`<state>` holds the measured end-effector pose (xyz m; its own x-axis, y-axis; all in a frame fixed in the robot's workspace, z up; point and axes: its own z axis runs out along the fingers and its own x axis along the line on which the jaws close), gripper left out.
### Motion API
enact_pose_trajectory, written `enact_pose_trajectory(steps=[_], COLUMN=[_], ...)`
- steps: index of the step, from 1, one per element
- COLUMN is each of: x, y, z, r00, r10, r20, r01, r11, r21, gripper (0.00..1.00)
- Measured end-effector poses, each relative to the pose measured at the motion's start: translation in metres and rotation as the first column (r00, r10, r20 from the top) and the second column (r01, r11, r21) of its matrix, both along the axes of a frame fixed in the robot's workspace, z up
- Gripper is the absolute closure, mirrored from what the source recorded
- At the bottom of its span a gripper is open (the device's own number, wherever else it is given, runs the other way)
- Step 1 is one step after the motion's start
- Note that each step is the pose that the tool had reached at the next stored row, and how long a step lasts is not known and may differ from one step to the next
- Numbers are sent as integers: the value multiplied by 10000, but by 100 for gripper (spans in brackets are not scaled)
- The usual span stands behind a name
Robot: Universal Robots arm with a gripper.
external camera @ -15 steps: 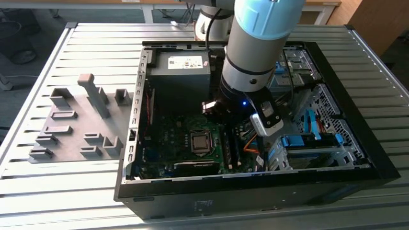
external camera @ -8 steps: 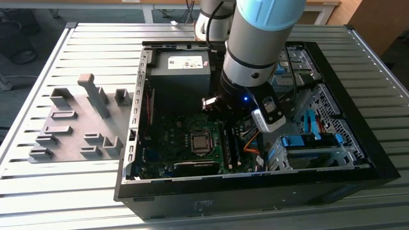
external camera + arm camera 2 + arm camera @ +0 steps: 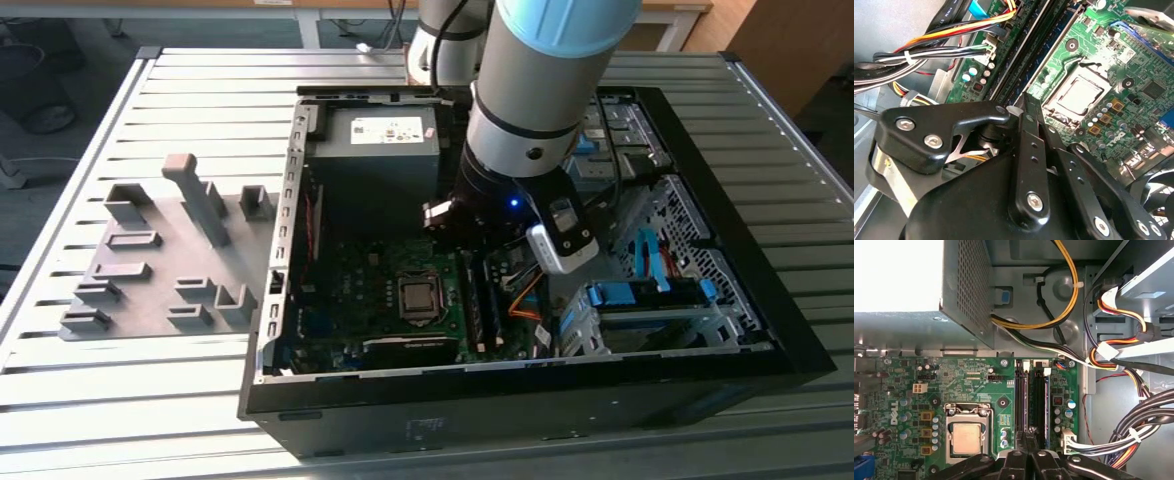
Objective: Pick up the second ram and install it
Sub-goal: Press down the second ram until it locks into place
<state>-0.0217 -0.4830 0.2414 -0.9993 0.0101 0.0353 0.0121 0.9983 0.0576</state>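
Black metal two-finger gripper [image 3: 1026, 107] with screwed linkage arms hangs over a green motherboard [image 3: 1114, 65], its fingers pressed together to a narrow tip just above the long dark memory slots [image 3: 1041, 47]. Square silver processor socket [image 3: 1077, 95] sits beside the slots, small gold square components [image 3: 1104, 117] near it. Bundle of black, orange, yellow and white cables [image 3: 929, 47] plugs into a white connector [image 3: 990, 54] at the board's edge.

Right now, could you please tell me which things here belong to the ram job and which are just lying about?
Job: black metal tool, poised over the long black memory slots on the green motherboard.
Lying about: grey plastic tray with upright blocks; silver processor socket; bundled orange, yellow and black cables; grey power supply box.
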Motion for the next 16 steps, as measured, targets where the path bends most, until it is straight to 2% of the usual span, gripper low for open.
enact_pose_trajectory(steps=[1,4,6,10,16], x=[0,0,1,0,4], y=[0,0,0,0,0], z=[1,-3,-33,-102,-162], r00=[10000,10000,10000,10000,10000], r10=[0,0,2,0,3], r20=[0,0,23,26,25], r01=[0,0,-2,0,-3], r11=[10000,10000,10000,10000,10000], r21=[-2,-3,-3,-1,-3], gripper=[89,89,89,89,89])
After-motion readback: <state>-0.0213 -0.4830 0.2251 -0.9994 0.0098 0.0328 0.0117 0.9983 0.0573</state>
